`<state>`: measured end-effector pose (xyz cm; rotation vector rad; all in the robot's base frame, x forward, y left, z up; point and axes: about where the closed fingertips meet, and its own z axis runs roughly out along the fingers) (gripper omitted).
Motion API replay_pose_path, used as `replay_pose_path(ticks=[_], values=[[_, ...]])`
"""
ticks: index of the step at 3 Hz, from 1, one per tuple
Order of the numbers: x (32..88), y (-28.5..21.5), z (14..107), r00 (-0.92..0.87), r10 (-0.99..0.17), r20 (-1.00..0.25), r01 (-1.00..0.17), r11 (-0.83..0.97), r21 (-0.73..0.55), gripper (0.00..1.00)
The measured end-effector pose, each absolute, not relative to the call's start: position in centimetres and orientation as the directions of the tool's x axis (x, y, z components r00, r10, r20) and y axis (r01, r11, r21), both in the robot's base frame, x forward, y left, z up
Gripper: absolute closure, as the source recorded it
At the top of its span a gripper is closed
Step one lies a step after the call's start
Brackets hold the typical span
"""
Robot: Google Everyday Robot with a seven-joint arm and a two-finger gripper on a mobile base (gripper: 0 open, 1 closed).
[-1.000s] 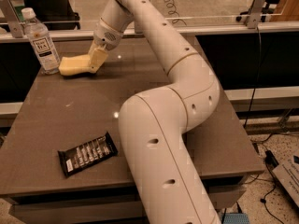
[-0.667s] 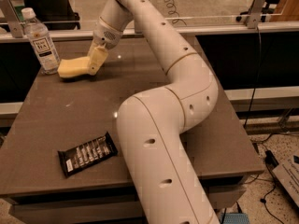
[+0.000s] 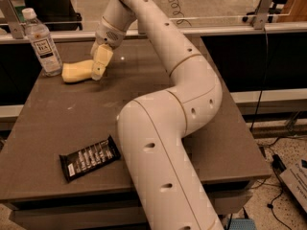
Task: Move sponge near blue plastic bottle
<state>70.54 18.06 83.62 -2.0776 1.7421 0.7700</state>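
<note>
We record a single view. The camera sits high on the robot's own side and looks down and forward across the grey-brown rectangular table (image 3: 67, 114) toward the far metal-and-glass rail (image 3: 225, 30). The white jointed arm (image 3: 163, 143) crowds the near foreground, while the pale yellow two-finger gripper (image 3: 98, 66) lies far off, upper left.

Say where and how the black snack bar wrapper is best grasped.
Probably at mid-length, jaws across its narrow width, coming from straight above: the wrapper lies flat and slanted near the front edge of the table. The gripper is at the far side, at the sponge.
</note>
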Motion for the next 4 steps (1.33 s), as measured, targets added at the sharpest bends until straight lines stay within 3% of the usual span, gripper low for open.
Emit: replay_pose_path(ticks=[2, 4], values=[[71.3, 16.5, 84.1, 0.079, -0.8, -0.595, -0.982, -0.164, 0.09, 0.0], [73.4, 8.0, 90.1, -0.048, -0.772, -0.634, -0.998, 0.056, 0.008, 0.0]])
